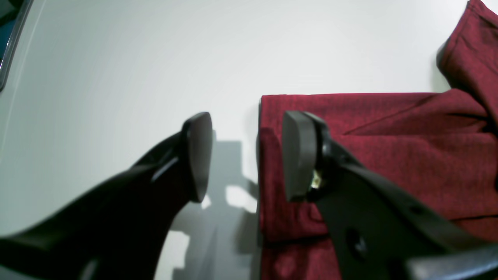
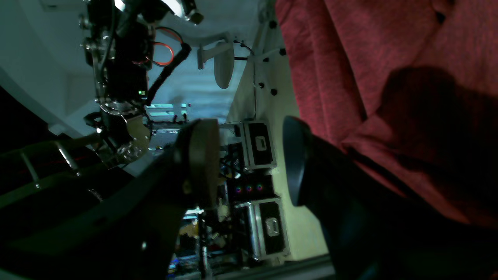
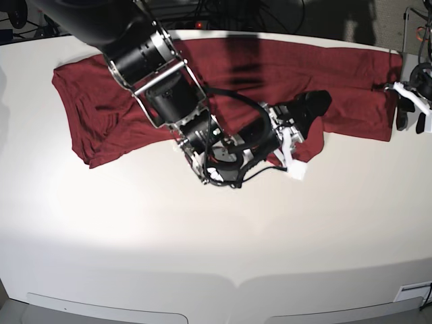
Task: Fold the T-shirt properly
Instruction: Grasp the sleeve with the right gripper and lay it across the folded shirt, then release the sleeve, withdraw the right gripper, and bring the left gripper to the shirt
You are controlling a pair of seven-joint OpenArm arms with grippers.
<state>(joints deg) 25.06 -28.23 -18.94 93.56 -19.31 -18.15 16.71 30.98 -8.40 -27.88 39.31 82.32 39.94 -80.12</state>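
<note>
Maroon knit fills most of what lies on the white table (image 3: pixel 202 250): the T-shirt (image 3: pixel 101 115) is spread across the far half, and everything else can be placed against it.

Nearest the camera in the base view, the table in front of the shirt's near hem is bare white. At that near hem, about the middle of the shirt, the right gripper (image 3: pixel 307 111) reaches in from the big dark arm that crosses over the cloth. Its wrist view shows the two black fingers (image 2: pixel 295 163) spread apart with a gap between them and nothing in it; one finger sits over a rumpled fold of the shirt (image 2: pixel 369 77), though whether it touches the cloth is hard to tell in the dim light.

Farther off, at the shirt's end on the base view's right, the left gripper (image 3: pixel 412 115) hangs at the edge of the cloth. Its fingers (image 1: pixel 297 155) are also parted, one above the folded fabric (image 1: pixel 389 155), the other above bare table (image 1: pixel 116 58) beside the shirt's straight edge.
</note>
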